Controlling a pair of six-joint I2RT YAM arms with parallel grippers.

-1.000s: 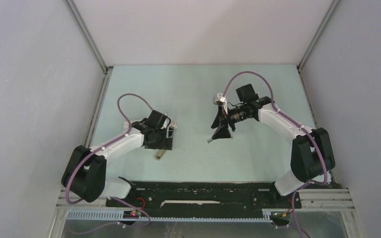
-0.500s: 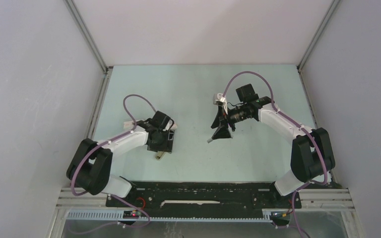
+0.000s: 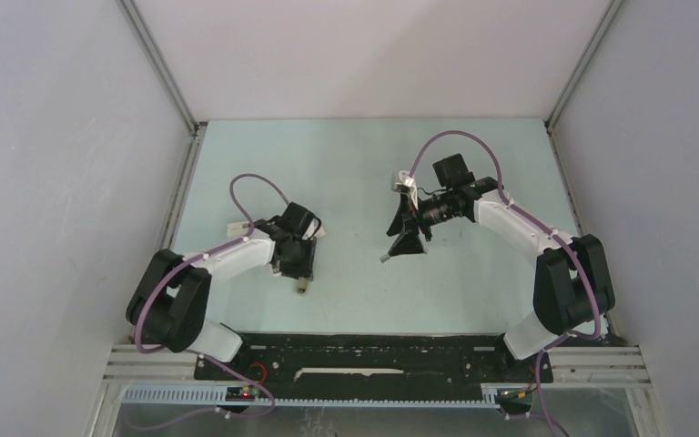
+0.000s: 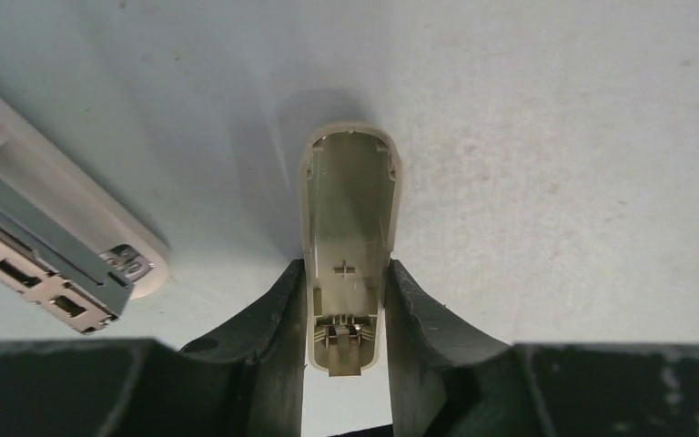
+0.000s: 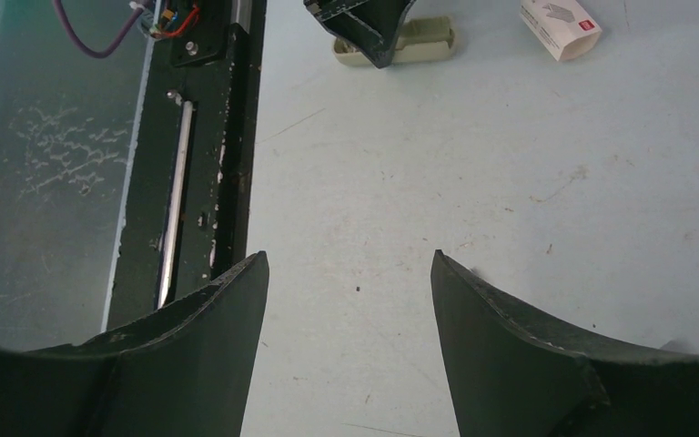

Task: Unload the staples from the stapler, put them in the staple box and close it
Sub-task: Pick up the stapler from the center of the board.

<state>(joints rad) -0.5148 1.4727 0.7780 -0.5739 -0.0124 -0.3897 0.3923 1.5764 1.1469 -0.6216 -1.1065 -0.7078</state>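
The beige stapler is in two separate parts. My left gripper (image 4: 346, 273) is shut on its hollow top cover (image 4: 350, 191), which points away from the wrist just above the table. The stapler's base with its metal rail (image 4: 50, 273) lies at the left of the left wrist view. In the top view only the stapler's end (image 3: 302, 287) shows below the left gripper (image 3: 298, 269). A small grey strip, likely staples, shows at my right gripper's fingertip in the top view. My right gripper (image 3: 407, 241) is open and empty, hovering over the table right of centre; its fingers (image 5: 209, 337) frame the table.
A small white labelled box (image 5: 560, 23) lies beyond the stapler (image 5: 419, 38) in the right wrist view; it also shows beside the left gripper in the top view (image 3: 320, 231). The black base rail (image 3: 373, 355) runs along the near edge. Grey walls enclose the table.
The left arm has lowered its gripper a little and closed it on the stapler's cover, turning the cover slightly. The right arm has not moved.
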